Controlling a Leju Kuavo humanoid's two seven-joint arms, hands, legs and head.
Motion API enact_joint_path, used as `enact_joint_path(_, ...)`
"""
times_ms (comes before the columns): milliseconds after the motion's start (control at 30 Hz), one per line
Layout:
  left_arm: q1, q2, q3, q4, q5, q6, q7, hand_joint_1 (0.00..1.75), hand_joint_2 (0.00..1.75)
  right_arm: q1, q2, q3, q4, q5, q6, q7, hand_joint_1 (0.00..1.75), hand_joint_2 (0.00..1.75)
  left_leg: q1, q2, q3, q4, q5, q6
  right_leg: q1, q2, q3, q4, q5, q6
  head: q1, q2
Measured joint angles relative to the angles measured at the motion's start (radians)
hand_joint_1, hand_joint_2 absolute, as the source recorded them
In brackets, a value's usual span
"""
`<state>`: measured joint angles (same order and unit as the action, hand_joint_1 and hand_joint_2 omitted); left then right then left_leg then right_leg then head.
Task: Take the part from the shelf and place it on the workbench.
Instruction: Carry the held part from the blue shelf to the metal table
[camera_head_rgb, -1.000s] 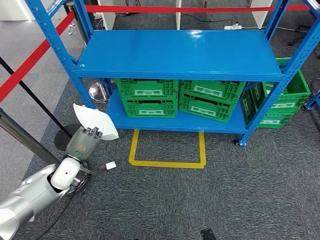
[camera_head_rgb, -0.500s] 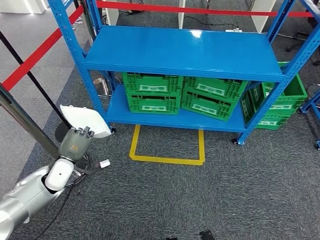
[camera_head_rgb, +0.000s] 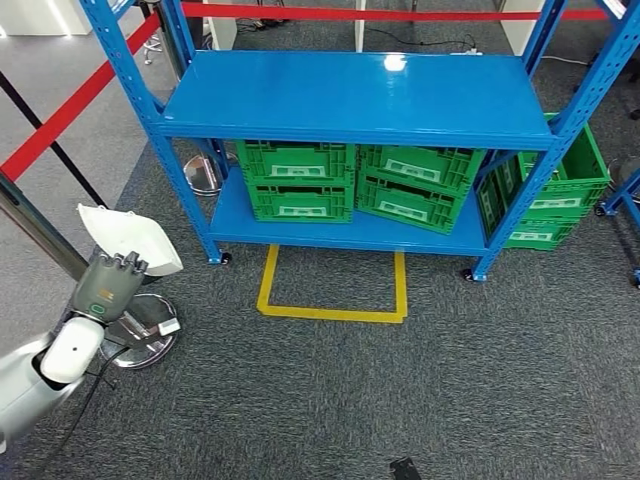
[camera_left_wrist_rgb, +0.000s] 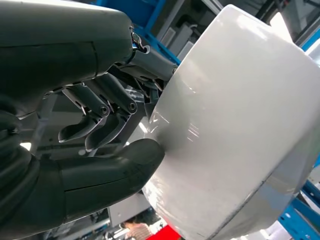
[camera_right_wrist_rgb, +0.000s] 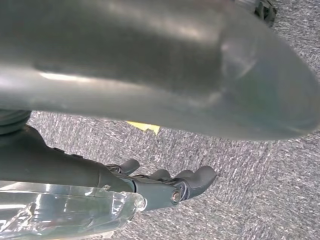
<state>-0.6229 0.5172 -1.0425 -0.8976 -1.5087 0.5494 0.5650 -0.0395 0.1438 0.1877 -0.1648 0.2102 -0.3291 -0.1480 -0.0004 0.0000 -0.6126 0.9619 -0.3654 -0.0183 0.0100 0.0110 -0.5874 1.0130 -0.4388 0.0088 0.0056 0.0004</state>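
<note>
Part (camera_head_rgb: 130, 238) — clamped in left hand (camera_head_rgb: 108, 285) fingers | left hand swung left since earlier — right hand (camera_right_wrist_rgb: 166, 185) fingers together

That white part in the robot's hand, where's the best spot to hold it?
Probably right where the left hand grips it now: the near edge of the white part. The part is a thin, curved shell, so its rim is narrow enough to pinch, thumb on one face and fingers on the other. Coming from the near side, the wide body sticks out away from the hand.
</note>
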Motion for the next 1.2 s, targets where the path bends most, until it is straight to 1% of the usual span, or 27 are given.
enact_joint_path(100,-0.008,0.016,0.012,-0.018,0.0,-0.005,-0.009,1.75,1.75,0.0,0.0,0.0,0.0,0.0,0.002,0.0,0.0,0.0,0.001,0.0,-0.007,0.0,0.005,-0.007,0.001,0.0,-0.007,0.0,0.006,-0.001,0.0,0.0)
enact_joint_path(167,-0.01,0.023,0.015,-0.027,0.0,-0.006,-0.009,1.75,1.75,0.0,0.0,0.0,0.0,0.0,0.002,-0.001,0.0,0.0,0.001,0.0,-0.01,0.0,0.008,-0.007,0.001,0.0,-0.01,0.0,0.01,0.0,0.0,0.0)
enact_joint_path(367,-0.022,0.048,0.034,-0.052,0.0,-0.015,-0.038,1.75,1.75,0.0,0.0,0.0,0.0,0.0,0.001,-0.001,0.0,0.0,0.0,0.0,-0.023,0.0,0.017,-0.003,-0.001,0.0,-0.022,0.0,0.02,0.005,0.0,0.0)
enact_joint_path(733,-0.026,0.08,0.1,-0.086,0.0,-0.024,-0.096,1.75,1.75,0.0,0.0,0.0,0.0,0.001,0.0,-0.008,0.0,0.0,-0.002,0.0,-0.033,0.001,0.025,0.0,-0.002,0.0,-0.032,0.0,0.029,0.007,0.0,0.0)
enact_joint_path(900,-0.023,0.088,0.121,-0.092,0.0,-0.024,-0.098,1.75,1.75,0.0,0.0,0.0,0.0,0.001,0.0,-0.008,0.0,0.0,-0.002,0.0,-0.038,0.001,0.028,0.0,-0.002,0.0,-0.037,0.0,0.032,0.006,0.0,0.0)
enact_joint_path(1200,-0.017,0.09,0.121,-0.094,0.0,-0.027,-0.091,1.75,1.75,0.0,0.0,0.0,0.0,0.002,-0.001,-0.017,0.0,0.0,-0.002,0.0,-0.04,0.001,0.03,0.0,-0.002,0.0,-0.038,0.0,0.034,0.008,0.0,0.0)
